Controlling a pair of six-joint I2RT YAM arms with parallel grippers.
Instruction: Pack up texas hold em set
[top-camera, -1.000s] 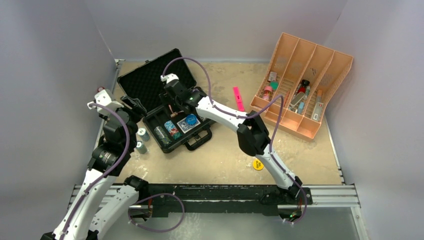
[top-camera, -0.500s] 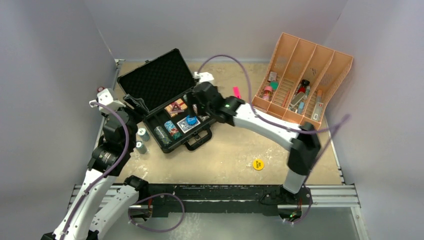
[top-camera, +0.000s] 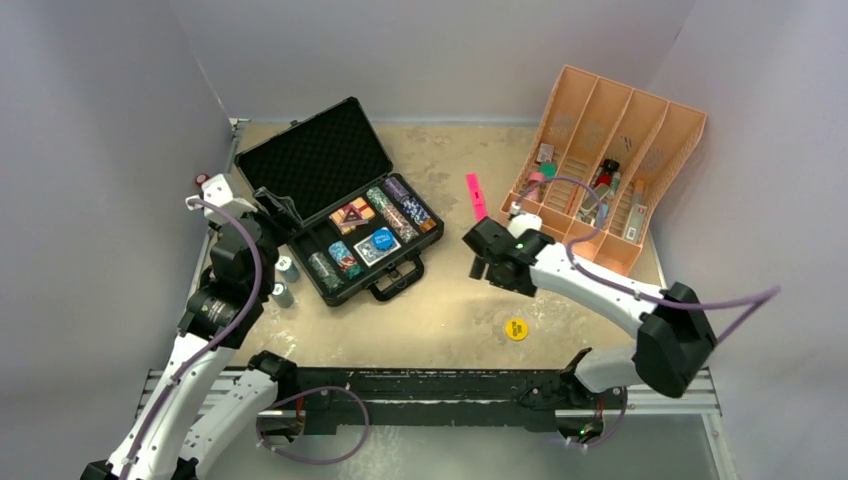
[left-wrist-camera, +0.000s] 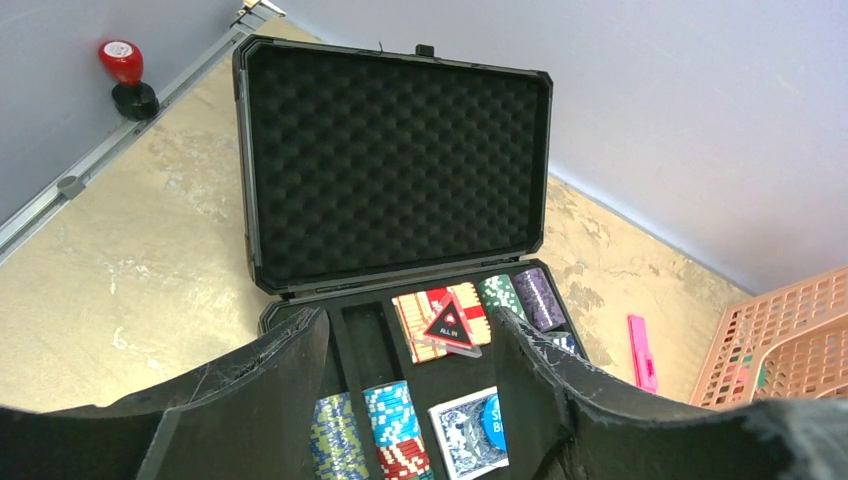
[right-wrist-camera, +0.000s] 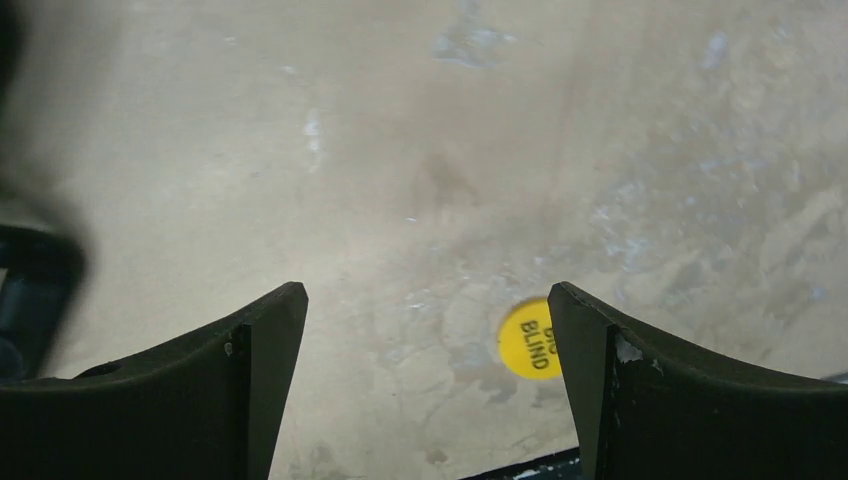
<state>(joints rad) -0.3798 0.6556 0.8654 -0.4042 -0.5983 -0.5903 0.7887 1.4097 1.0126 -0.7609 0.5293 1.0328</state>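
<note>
The case (top-camera: 315, 160) lies open at the desk's (top-camera: 450, 300) back left, with chips (top-camera: 400, 208) and decks (top-camera: 378, 244) in its slots. Two chip stacks (top-camera: 287, 268) stand just left of it. The left claw (left-wrist-camera: 410, 335) hangs released over the case. The right claw (right-wrist-camera: 425, 300), released and empty, hovers near the yellow disc (right-wrist-camera: 530, 338).
</note>
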